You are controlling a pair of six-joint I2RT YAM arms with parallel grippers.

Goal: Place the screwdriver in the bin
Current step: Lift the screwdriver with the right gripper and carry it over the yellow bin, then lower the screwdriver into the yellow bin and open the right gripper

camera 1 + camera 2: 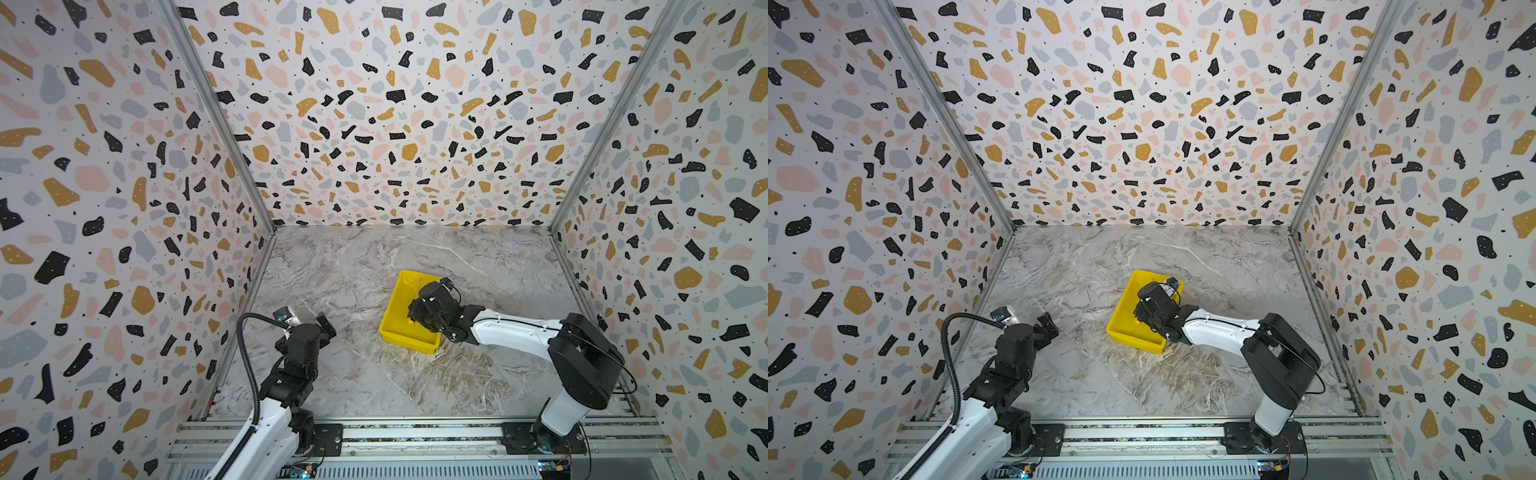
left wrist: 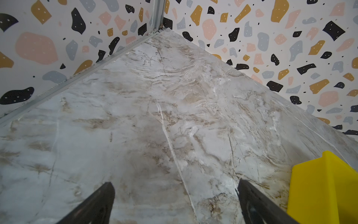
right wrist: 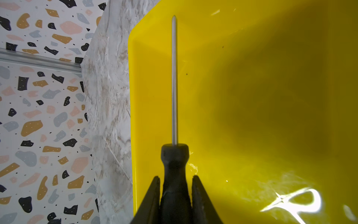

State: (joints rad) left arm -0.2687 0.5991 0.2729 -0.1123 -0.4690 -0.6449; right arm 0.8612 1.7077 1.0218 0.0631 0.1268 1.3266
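Observation:
My right gripper (image 3: pixel 175 177) is shut on the black handle of the screwdriver (image 3: pixel 174 77). Its thin silver shaft points straight out from the jaws over the inside of the yellow bin (image 3: pixel 271 97), close to one long wall. In both top views the right gripper (image 1: pixel 415 309) (image 1: pixel 1140 309) hangs over the bin (image 1: pixel 405 291) (image 1: pixel 1127 301), and the handle's orange end (image 1: pixel 410 321) shows beneath it. Near the left wall, my left gripper (image 1: pixel 324 324) (image 2: pixel 174 186) stands open and holds nothing, well apart from the bin.
The bin's corner (image 2: pixel 325 184) lies just beyond one left finger. Patterned walls (image 1: pixel 124 208) with metal corner posts close in the marble table (image 1: pixel 353 374) on three sides. A rail (image 1: pixel 415 432) with both arm bases runs along the front.

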